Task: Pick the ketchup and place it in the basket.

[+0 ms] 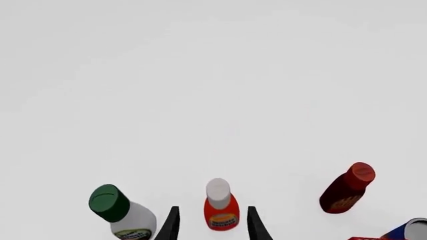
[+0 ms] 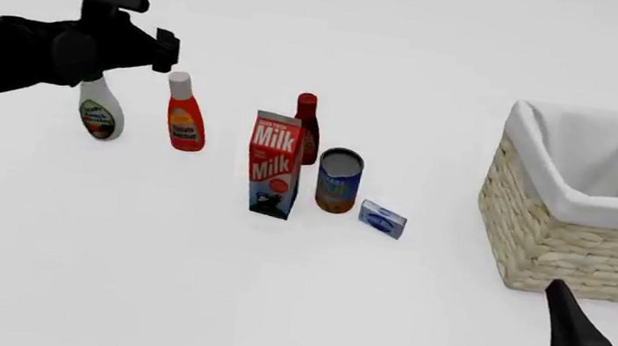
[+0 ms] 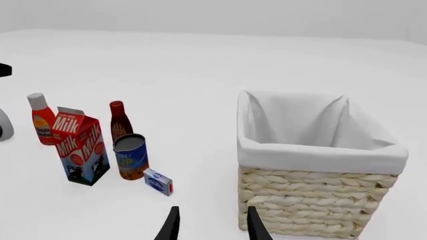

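Note:
The ketchup (image 2: 185, 118) is a bright red squeeze bottle with a white cap, standing upright at the left of the table. In the left wrist view the ketchup (image 1: 221, 210) shows from above, framed by the two dark fingers. My left gripper (image 2: 165, 51) hovers above it, open and holding nothing; it is also seen as the left gripper (image 1: 213, 208). The wicker basket (image 2: 547, 247) with its white lining stands at the right, also seen as the basket (image 3: 300, 200). My right gripper (image 2: 597, 301) is open near the front edge, just before the basket, and shows again as the right gripper (image 3: 213, 210).
A white bottle with a green cap (image 2: 100, 112) stands just left of the ketchup. To its right are a milk carton (image 2: 274, 164), a dark red bottle (image 2: 307, 129), a can (image 2: 339, 181) and a small blue box (image 2: 381, 219).

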